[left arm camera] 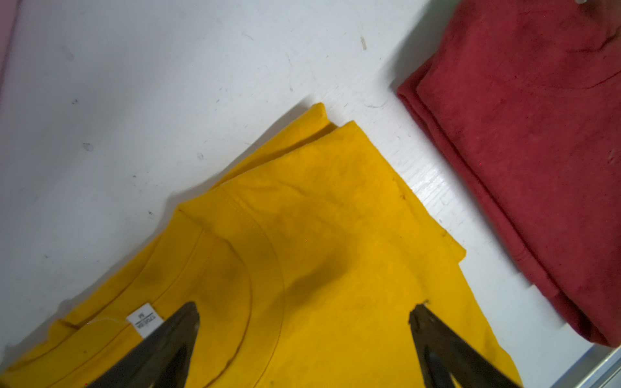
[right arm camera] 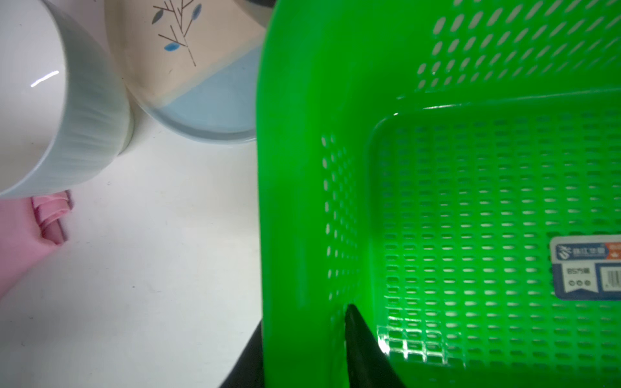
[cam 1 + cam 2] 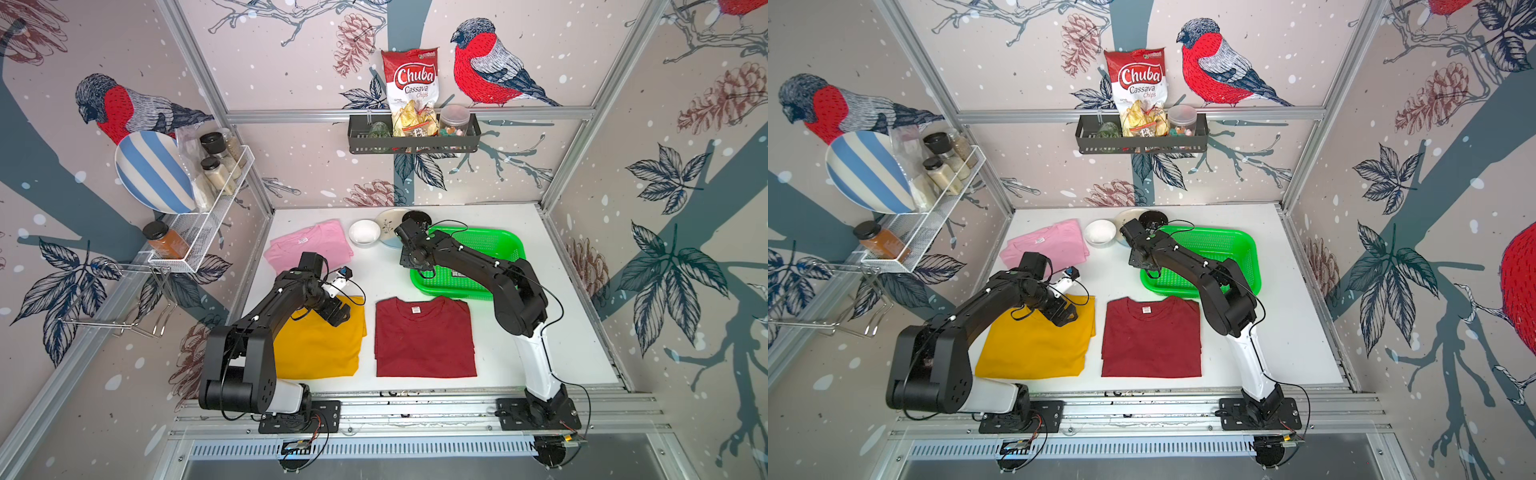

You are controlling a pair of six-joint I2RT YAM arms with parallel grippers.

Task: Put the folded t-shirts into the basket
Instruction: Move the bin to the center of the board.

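Note:
Three folded t-shirts lie on the white table: a mustard yellow one (image 3: 320, 345) at front left, a dark red one (image 3: 424, 338) beside it, a pink one (image 3: 307, 245) at back left. My left gripper (image 1: 304, 312) hovers open over the yellow shirt's (image 1: 336, 235) collar end, with nothing between its fingers. The green basket (image 3: 494, 245) sits at back right, holding only a sticker. My right gripper (image 2: 304, 319) straddles the basket's left wall (image 2: 295, 134), one finger inside and one outside under the rim, part open.
A white bowl (image 3: 364, 232) and a leaf-patterned plate (image 3: 388, 220) stand just left of the basket, close to my right wrist. A black wall shelf (image 3: 413, 141) and a white wire rack (image 3: 216, 216) hang above the table.

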